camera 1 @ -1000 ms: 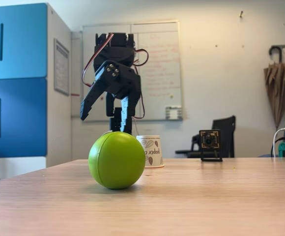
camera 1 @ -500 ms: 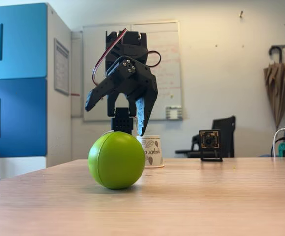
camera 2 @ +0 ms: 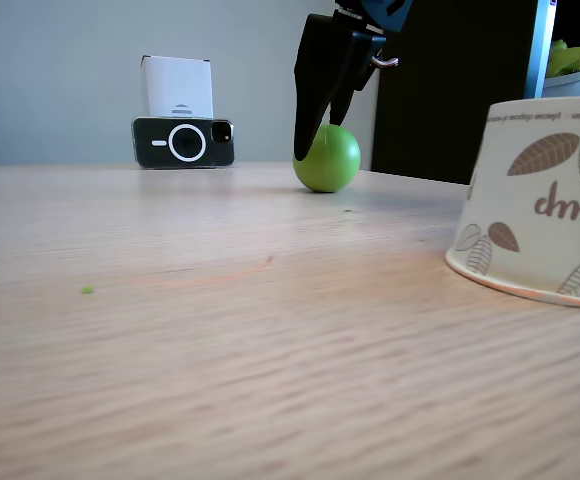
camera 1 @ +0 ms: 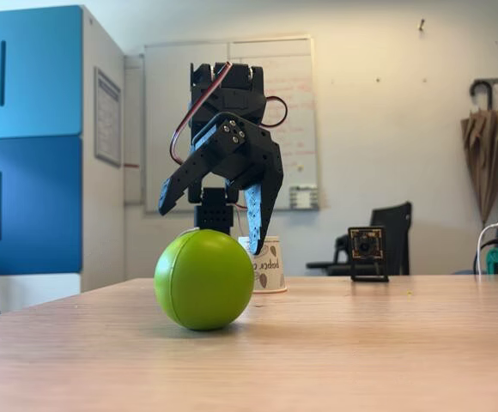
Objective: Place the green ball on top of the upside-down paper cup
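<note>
Table: pale wood top; carries all task items.

Gripper: black, two-fingered, hanging above the table with its fingers pointing down. Jaws spread wide; nothing held. In a fixed view one finger splays out to the picture's left and the other finger hangs lower to the right. In the other fixed view the gripper shows as a dark wedge whose tip overlaps the ball's upper left edge; contact cannot be judged.

Ball: lime green, resting on the table, free. Lies below the gripper; in a fixed view it sits nearer the camera, so the true depth gap cannot be told. In the other fixed view the ball lies far back on the table. Round, so it has no long axis and no facing; any approach angle serves.

Cup: white with brown leaf print, rim down, flat base up. In one fixed view it stands behind and right of the ball; in the other the cup is close to the lens, well apart from the ball. Axis upright.

Judgement: the coming move turns on lowering the spread fingers either side of the ball.
</note>
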`<action>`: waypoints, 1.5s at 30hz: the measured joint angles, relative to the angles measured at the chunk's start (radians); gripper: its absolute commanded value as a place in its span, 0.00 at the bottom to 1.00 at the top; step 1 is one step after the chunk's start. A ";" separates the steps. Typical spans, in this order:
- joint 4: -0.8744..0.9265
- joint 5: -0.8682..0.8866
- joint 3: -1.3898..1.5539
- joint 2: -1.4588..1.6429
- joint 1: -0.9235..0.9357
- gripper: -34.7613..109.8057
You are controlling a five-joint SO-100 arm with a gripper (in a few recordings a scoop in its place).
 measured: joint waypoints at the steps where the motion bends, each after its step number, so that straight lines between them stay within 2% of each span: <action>1: -0.002 0.000 -0.009 -0.015 -0.003 0.53; 10: -0.025 -0.003 -0.080 -0.123 0.020 0.52; 18: -0.129 -0.035 -0.086 -0.152 0.044 0.40; 24: -0.146 -0.067 -0.066 -0.130 0.049 0.40; 30: -0.238 -0.132 0.084 0.060 0.046 0.40; 37: -0.242 -0.245 0.120 0.344 0.063 0.40; 45: -0.244 -0.281 0.353 0.765 0.055 0.41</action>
